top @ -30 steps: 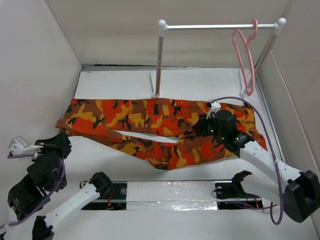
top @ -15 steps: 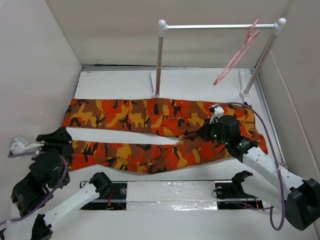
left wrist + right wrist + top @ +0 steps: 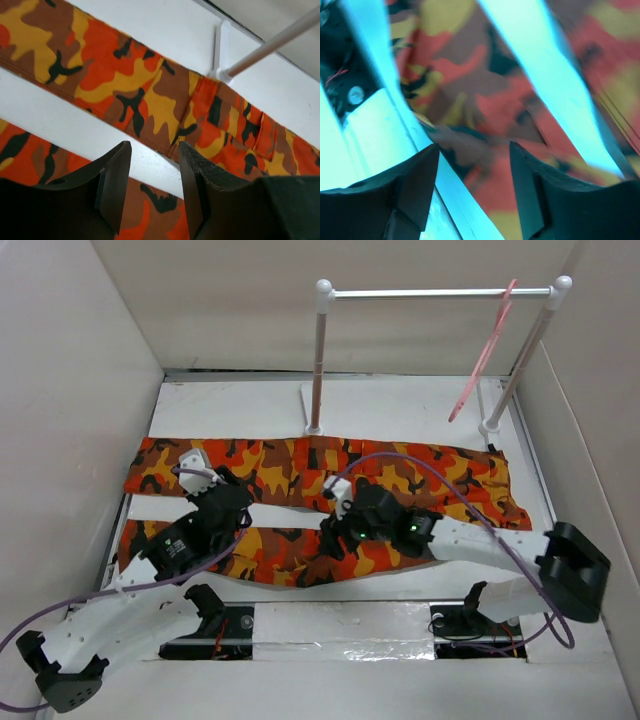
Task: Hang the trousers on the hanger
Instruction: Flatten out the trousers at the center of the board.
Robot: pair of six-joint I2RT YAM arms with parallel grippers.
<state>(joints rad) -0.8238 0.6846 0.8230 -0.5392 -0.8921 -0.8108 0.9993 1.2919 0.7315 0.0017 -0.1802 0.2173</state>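
Although the top view takes in the whole scene, both arms lie across the trousers [image 3: 270, 462] and cover their middle, so the place where the two legs join is hidden from me. The left tool [image 3: 238, 508] and the right tool [image 3: 338, 522] are small and dark there, and from above I cannot tell how far they are open.

The wrist views answer this. In the left wrist view the left tool [image 3: 153, 146] has its jaws apart with nothing between them. Through the gap I see a white strip of counter [image 3: 65, 125] with cloth on both sides. This view also shows a white post [image 3: 272, 44], its foot just beside the upper leg of the trousers [image 3: 150, 95]. The right wrist view is blurred and tinted blue-green, so details are hard to read. Still, the right tool [image 3: 472, 146] is open too and grips nothing, with the trousers [image 3: 485, 75] below it.

The trousers lie flat on the counter [image 3: 400, 405], waist to the right and legs to the left, with a narrow white gap between the legs. Their print is patches of orange, red, yellow and black.

The hanger [image 3: 483, 352], thin and pink, is on the white rail [image 3: 440, 292] near the right post, well apart from the trousers. It hangs tilted and I see it almost edge-on, like one slanted line.
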